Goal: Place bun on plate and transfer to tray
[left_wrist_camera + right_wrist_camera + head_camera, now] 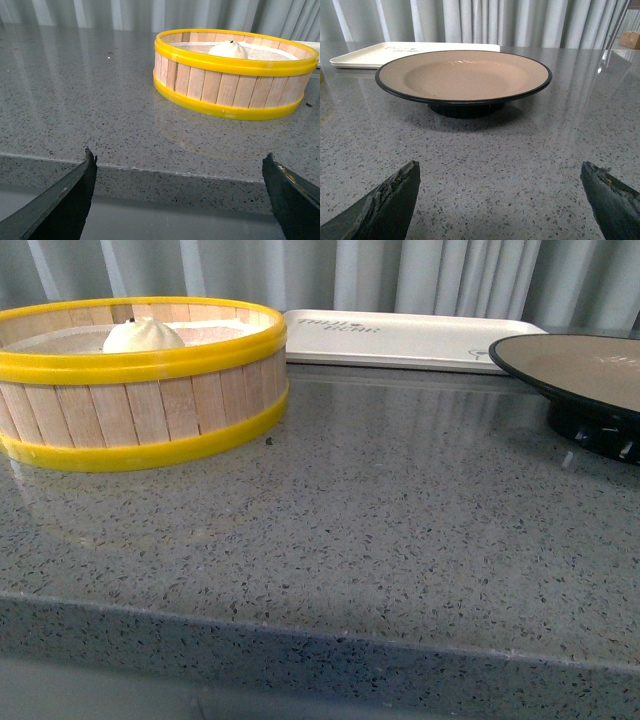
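A white pleated bun (143, 335) (228, 49) rests inside a wooden steamer basket with yellow rims (135, 390) (235, 75) at the left of the counter. The tan plate with its black rim (580, 370) (465, 75) stands at the right, and nothing lies on it. The off-white tray (400, 338) (380, 54) lies at the back between them. My left gripper (180, 162) hangs open off the counter's front edge, well short of the basket. My right gripper (500, 170) is open low over the counter, short of the plate. Neither arm shows in the front view.
The grey speckled counter (380, 510) runs from the front edge back to a pale curtain. A small brown box (631, 39) sits far behind the plate.
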